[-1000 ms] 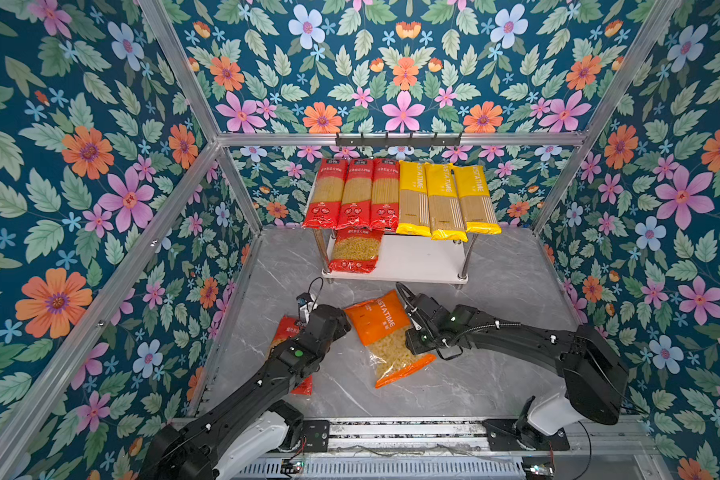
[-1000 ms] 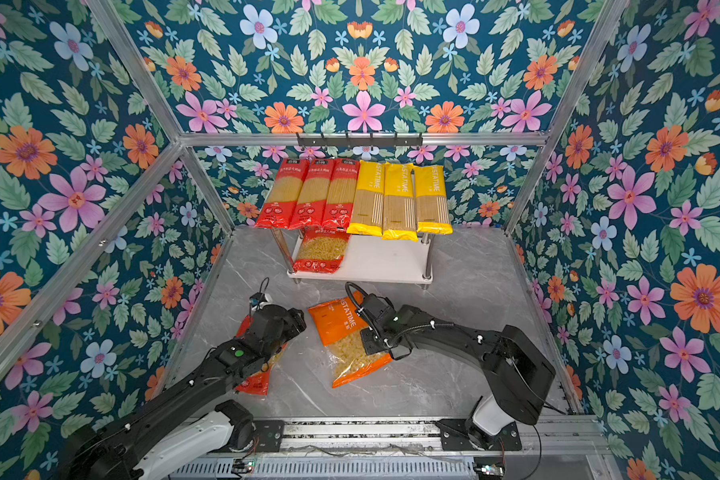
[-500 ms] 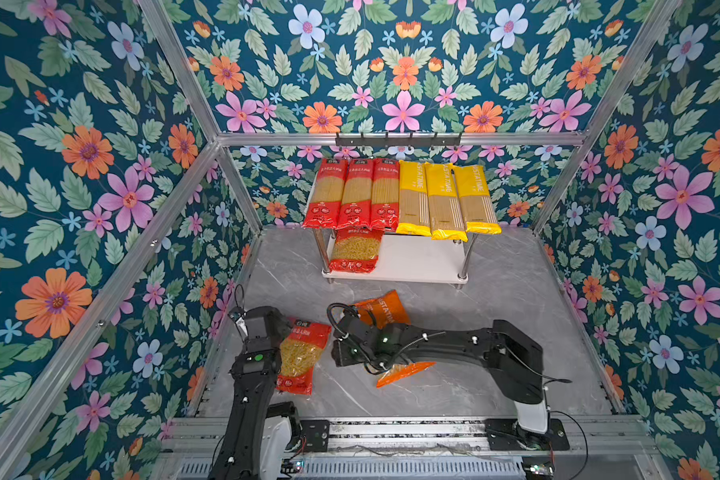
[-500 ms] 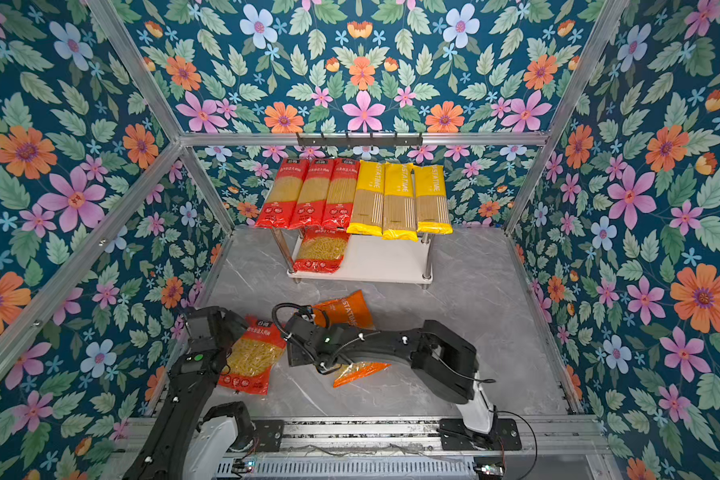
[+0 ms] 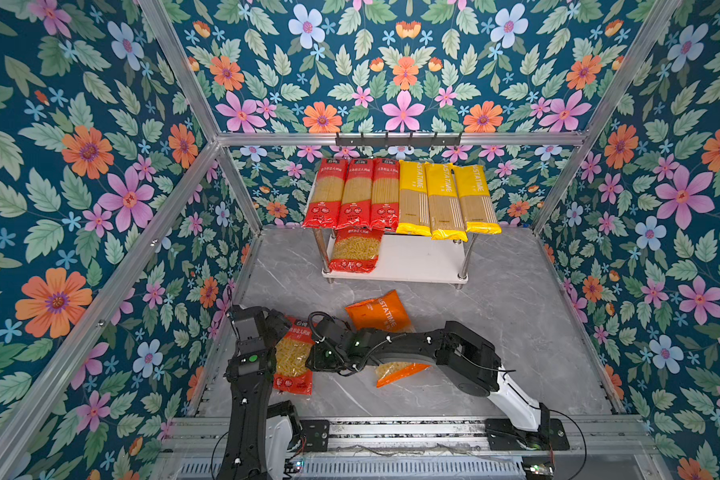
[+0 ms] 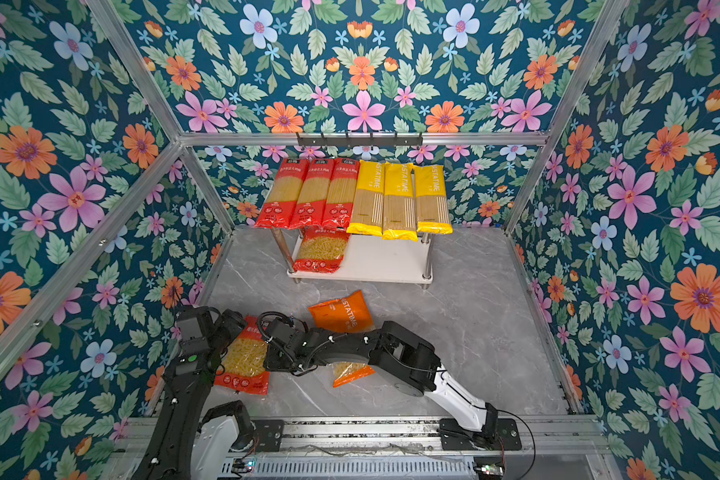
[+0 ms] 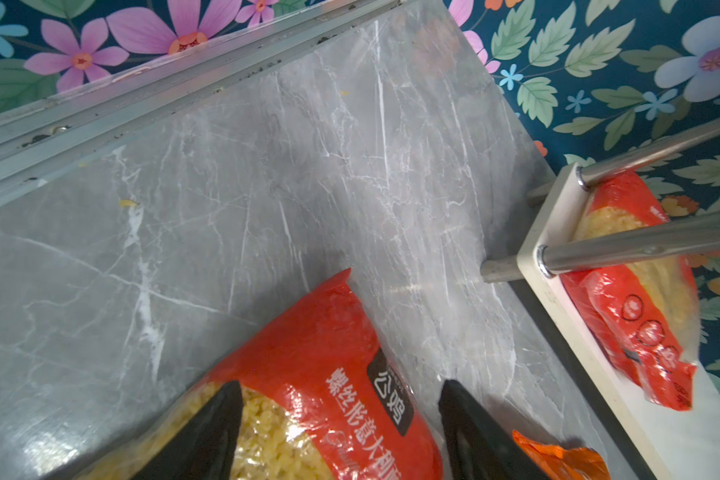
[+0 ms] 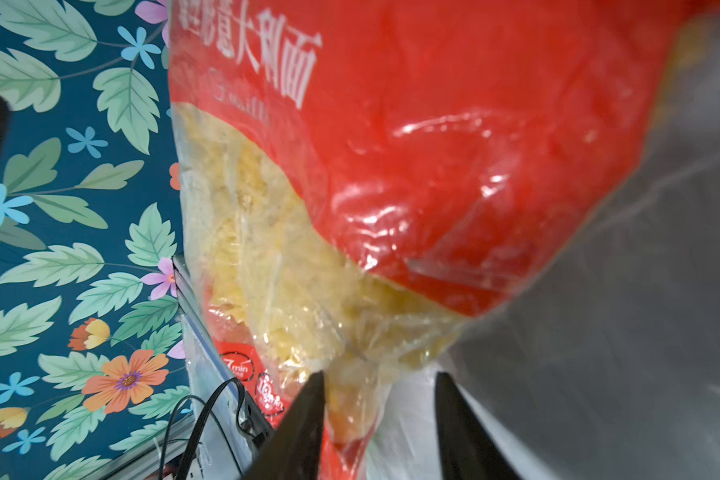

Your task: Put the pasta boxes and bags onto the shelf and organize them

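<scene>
A red short-pasta bag (image 5: 292,357) (image 6: 245,358) lies flat at the front left of the marble table. My left gripper (image 5: 276,322) (image 7: 341,428) is open, its fingers spread across the bag's (image 7: 308,374) top end. My right gripper (image 5: 313,354) (image 8: 379,415) reaches across and stands part open round the bag's (image 8: 433,145) side edge; one finger touches it, and a gap shows at the other. An orange bag (image 5: 377,313) (image 6: 341,311) lies partly under the right arm. The shelf (image 5: 420,257) (image 6: 387,259) carries three red (image 5: 356,193) and three yellow (image 5: 443,199) spaghetti packs on top and a red bag (image 5: 356,249) below.
Floral walls with aluminium posts close in the table on three sides. A black hook rail (image 5: 398,139) runs along the back bar. A metal rail (image 5: 391,428) with the arm bases lines the front edge. The shelf's chrome leg (image 7: 641,245) stands near the left gripper.
My right arm has swung left from the orange bag to the red bag's side, and its jaws have narrowed. My left arm has drawn back to the left, now along the red bag's left side.
</scene>
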Robot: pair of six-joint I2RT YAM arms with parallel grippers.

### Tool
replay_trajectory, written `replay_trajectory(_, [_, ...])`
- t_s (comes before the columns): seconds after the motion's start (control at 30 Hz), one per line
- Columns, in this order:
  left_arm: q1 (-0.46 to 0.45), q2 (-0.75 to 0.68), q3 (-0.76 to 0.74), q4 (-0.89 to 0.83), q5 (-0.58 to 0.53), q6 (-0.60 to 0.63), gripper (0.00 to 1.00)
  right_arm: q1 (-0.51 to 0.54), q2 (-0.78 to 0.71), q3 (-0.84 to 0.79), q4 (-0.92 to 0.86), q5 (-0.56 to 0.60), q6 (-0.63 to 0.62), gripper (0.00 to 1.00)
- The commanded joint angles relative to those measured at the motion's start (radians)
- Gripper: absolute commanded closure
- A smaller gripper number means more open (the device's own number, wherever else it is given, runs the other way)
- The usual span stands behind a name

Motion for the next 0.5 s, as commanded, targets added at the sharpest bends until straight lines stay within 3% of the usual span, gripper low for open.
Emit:
replay_trajectory(0.0, [-0.002, 0.001, 0.018, -0.001, 0.036, 0.028, 0.24, -0.019, -0.018, -0.039, 0.090, -0.046, 0.032, 0.78])
replay_trajectory(0.1, [-0.009, 0.006, 0.039, -0.014, 0.063, 0.050, 0.23, -0.047, -0.091, -0.119, 0.128, -0.068, -0.012, 0.91])
replay_trajectory(0.23, [-0.034, 0.008, 0.065, -0.025, 0.119, 0.053, 0.22, -0.086, -0.248, -0.232, 0.071, -0.085, -0.169, 0.99])
replay_trajectory(0.37, [-0.078, 0.006, 0.097, -0.024, 0.153, 0.033, 0.21, -0.125, -0.428, -0.331, -0.091, -0.070, -0.345, 1.00])
replay_trajectory(0.47, [-0.177, 0.012, 0.113, -0.009, 0.132, 0.009, 0.20, -0.157, -0.565, -0.452, -0.171, -0.025, -0.405, 1.00])
